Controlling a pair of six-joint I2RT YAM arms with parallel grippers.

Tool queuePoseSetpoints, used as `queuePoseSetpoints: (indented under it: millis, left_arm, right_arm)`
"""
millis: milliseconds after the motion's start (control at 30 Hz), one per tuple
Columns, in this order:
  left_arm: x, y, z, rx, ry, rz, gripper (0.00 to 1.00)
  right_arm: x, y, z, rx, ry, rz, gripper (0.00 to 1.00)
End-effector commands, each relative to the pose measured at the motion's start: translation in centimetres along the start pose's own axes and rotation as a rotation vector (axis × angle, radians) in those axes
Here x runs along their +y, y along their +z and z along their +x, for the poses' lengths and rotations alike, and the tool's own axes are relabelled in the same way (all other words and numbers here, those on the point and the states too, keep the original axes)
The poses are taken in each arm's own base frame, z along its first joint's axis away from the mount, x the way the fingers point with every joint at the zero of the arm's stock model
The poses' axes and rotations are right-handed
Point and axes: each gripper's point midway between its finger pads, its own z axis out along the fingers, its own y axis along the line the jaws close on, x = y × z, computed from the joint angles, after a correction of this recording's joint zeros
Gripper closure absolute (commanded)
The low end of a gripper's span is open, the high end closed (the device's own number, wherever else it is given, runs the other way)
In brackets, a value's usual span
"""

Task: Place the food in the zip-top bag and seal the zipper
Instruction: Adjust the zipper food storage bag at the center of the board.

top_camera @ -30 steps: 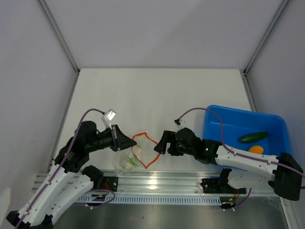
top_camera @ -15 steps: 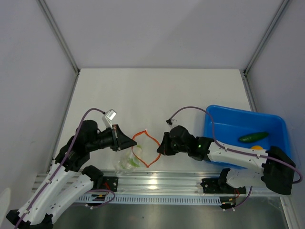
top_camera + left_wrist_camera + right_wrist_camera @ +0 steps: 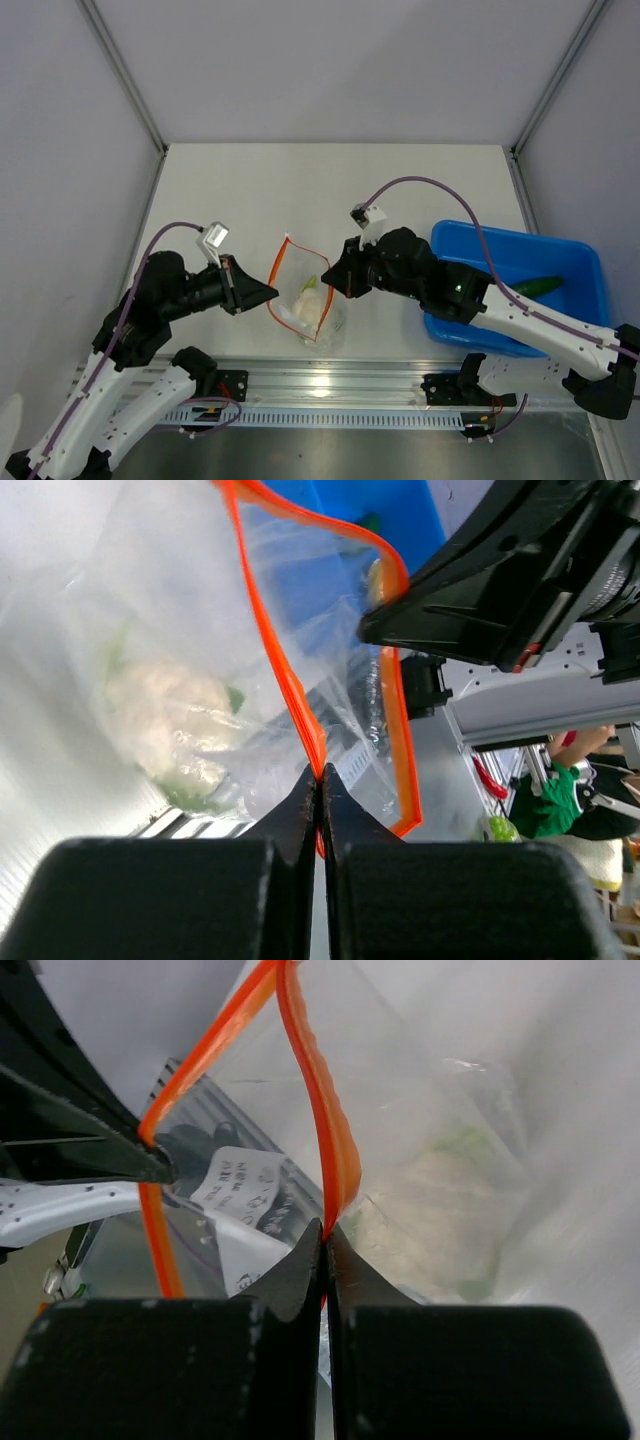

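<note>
The zip-top bag [image 3: 334,319] hangs between my two grippers with its mouth pulled apart. Its orange-red zipper [image 3: 279,258] forms an open loop. My left gripper [image 3: 272,297] is shut on the left side of the strip [image 3: 270,640], pinched at the fingertips [image 3: 320,770]. My right gripper [image 3: 326,282] is shut on the opposite side [image 3: 320,1110]. One piece of food, a pale green-white leafy lump [image 3: 303,305], lies inside the bag [image 3: 165,720] [image 3: 440,1200]. The dark green cucumber [image 3: 540,285] lies in the blue tray, partly behind my right arm. The yellow-orange fruit is hidden.
The blue tray [image 3: 570,260] sits at the right, with my right arm crossing over its near side. A metal rail [image 3: 330,385] runs along the near table edge under the bag. White walls close in the table on three sides.
My right gripper has closed on the zipper's right side. My left arm has lifted the bag a little. The right arm now covers the fruit.
</note>
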Motion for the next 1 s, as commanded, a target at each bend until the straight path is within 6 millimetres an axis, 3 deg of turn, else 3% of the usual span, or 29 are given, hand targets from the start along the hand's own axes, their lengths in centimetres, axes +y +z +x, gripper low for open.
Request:
queuePoseSetpoints:
  millis: [0, 100, 233, 400, 467, 500, 733, 767, 800, 933, 967]
  left_arm:
    - [0.0, -0.6, -0.6, -0.039, 0.056, -0.017, 0.99]
    - [2.6, 0.8, 1.1, 0.022, 0.005, -0.076, 0.99]
    - [3.5, 2.0, 1.9, 0.046, -0.022, -0.067, 0.99]
    - [3.9, 2.6, 1.7, 0.059, -0.004, -0.081, 1.00]
    - [4.4, 2.5, 1.4, 0.054, 0.015, -0.110, 1.00]
    - [4.5, 2.6, 1.2, 0.051, 0.021, -0.119, 0.99]
    - [4.9, 2.5, 0.7, 0.032, 0.049, -0.145, 0.99]
    - [5.1, 2.6, 0.7, 0.032, 0.054, -0.150, 0.99]
    - [5.3, 2.7, 0.8, 0.035, 0.056, -0.155, 1.00]
    - [5.1, 2.9, 0.6, 0.039, 0.064, -0.148, 0.99]
    - [5.0, 2.9, 0.6, 0.042, 0.065, -0.144, 0.99]
  right_arm:
    - [0.8, -1.8, -1.3, -0.019, -0.075, -0.023, 1.00]
    - [-0.2, -1.1, -0.1, 0.029, -0.059, -0.020, 1.00]
    - [-1.3, 0.4, 1.9, 0.103, -0.045, -0.007, 1.00]
    - [-2.2, 1.4, 2.9, 0.147, -0.056, 0.027, 0.98]
    - [-2.0, 1.5, 2.7, 0.148, -0.061, 0.029, 0.91]
    - [-2.1, 1.3, 2.6, 0.148, -0.064, 0.037, 0.79]
    - [-2.7, -0.4, 0.4, 0.114, -0.078, 0.121, 0.35]
    - [-3.0, -0.8, -0.3, 0.090, -0.078, 0.149, 0.31]
    - [-2.5, -1.6, -1.6, 0.054, -0.077, 0.150, 0.20]
    - [-4.9, -4.8, -5.6, -0.075, -0.015, 0.307, 0.11]
    - [-6.8, -5.7, -7.2, -0.128, 0.028, 0.363, 0.10]
